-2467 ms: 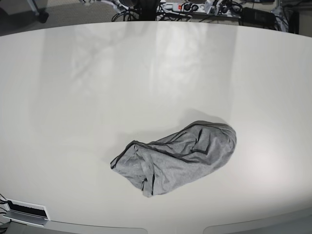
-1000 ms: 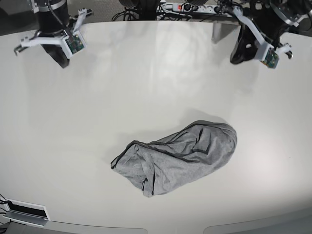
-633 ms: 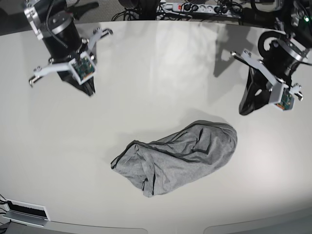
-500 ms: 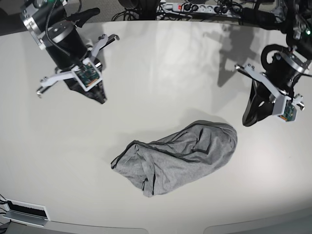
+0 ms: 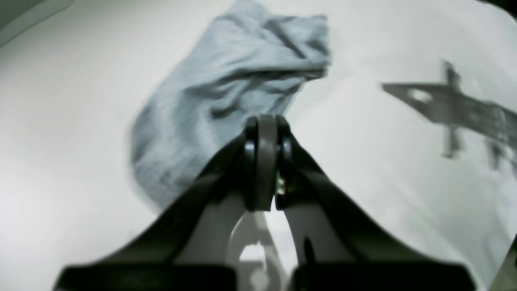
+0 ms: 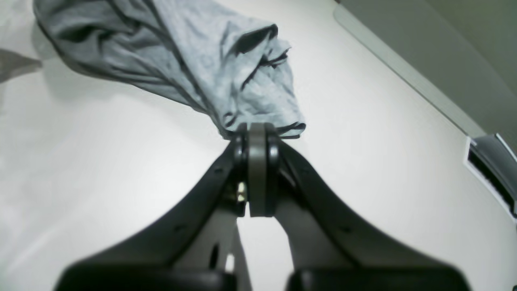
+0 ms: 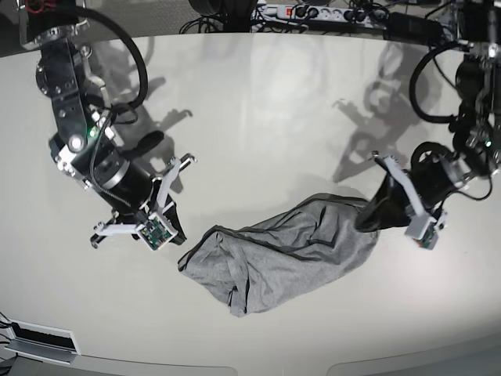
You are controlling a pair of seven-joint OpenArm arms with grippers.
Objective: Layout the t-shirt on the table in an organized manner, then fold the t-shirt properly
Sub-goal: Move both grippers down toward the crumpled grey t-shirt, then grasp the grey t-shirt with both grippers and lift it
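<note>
Base view took in the whole scene: the t-shirt (image 7: 286,254) lay bunched in a long heap on the table (image 7: 258,117), a little toward the near edge, with one arm at each end of it. The right gripper (image 7: 174,233) hung well above the table, near the end nearer that arm, and the left gripper (image 7: 368,219) hung at the opposite end, also well above the table and clear of the cloth. That view did not show how the jaws stood, since the fingers were dark against the fabric.

The wrist cameras settled that. In the left wrist view the left gripper (image 5: 264,121) had its jaws pressed together with nothing between them, the tips over the edge of the t-shirt (image 5: 226,101), though the picture was blurred. In the right wrist view the right gripper (image 6: 256,128) was likewise closed on nothing, its tips up near the crumpled end of the t-shirt (image 6: 202,60), where dark seams showed among the folds.

The right wrist view also caught the curved rim of the table (image 6: 404,76) and a white slotted box (image 6: 490,169) beyond it. Bare tabletop (image 5: 404,169) spread wide around the heap, most of it on the far side, less toward the near edge.
</note>
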